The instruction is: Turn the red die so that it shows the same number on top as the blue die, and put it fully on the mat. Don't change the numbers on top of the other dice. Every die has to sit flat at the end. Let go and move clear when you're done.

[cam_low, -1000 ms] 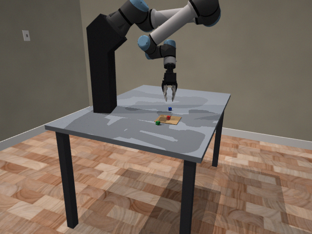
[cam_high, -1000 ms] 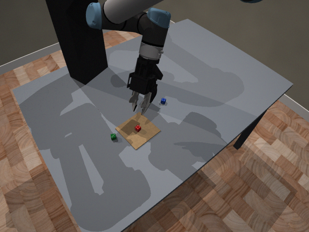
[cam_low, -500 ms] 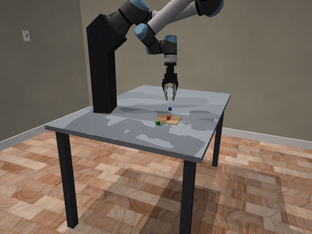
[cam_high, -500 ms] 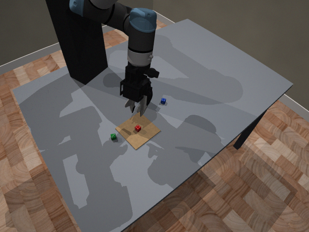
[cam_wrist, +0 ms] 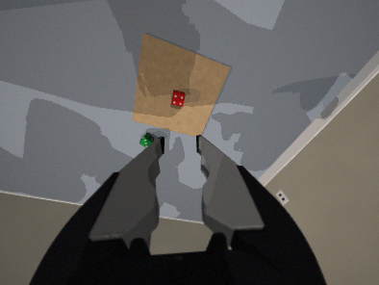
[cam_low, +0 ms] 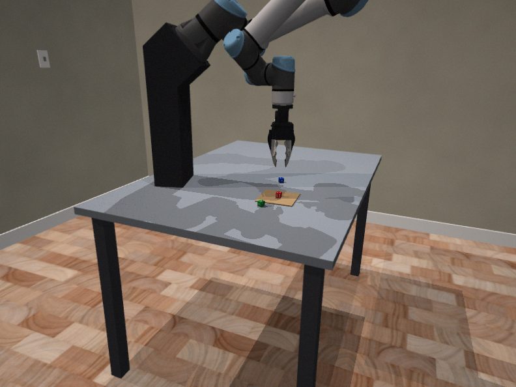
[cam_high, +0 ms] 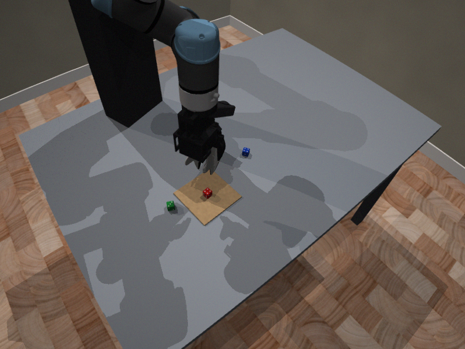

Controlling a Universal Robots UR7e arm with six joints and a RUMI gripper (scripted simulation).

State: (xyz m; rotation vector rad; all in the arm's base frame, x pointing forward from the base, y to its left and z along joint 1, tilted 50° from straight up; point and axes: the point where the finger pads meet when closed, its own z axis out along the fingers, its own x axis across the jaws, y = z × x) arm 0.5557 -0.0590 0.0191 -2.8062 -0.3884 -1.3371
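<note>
A black two-jaw end effector with grey fingers [cam_high: 204,165] [cam_low: 281,165] hung above the grey rectangular worktop [cam_high: 337,112] [cam_low: 200,229] [cam_wrist: 58,96], its fingertips a narrow gap apart and nothing between them. The small red cube-shaped die with white pips [cam_high: 207,193] [cam_low: 278,194] [cam_wrist: 178,98] sat flat below the end effector, out ahead of its fingers in the wrist view, fully within the edges of the square tan mat [cam_high: 205,217] [cam_low: 292,200] [cam_wrist: 212,77]. Four pips appeared on its top, and the small blue cube-shaped die [cam_high: 246,151] [cam_low: 281,180], off to one side of the end effector, also seemed to show four, though its face was small. The small green cube-shaped die [cam_high: 171,205] [cam_low: 260,203] [cam_wrist: 146,140] rested flat just beside the mat, beyond the fingers. Turning and placing looked complete, the release made; at most, some further clearance remained.

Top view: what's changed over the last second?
The gripper body swung left and toward the picture's bottom, changing tilt; its fingertips barely shifted. Nothing was gripped or released. The red, green and blue dice and the mat stayed put.
</note>
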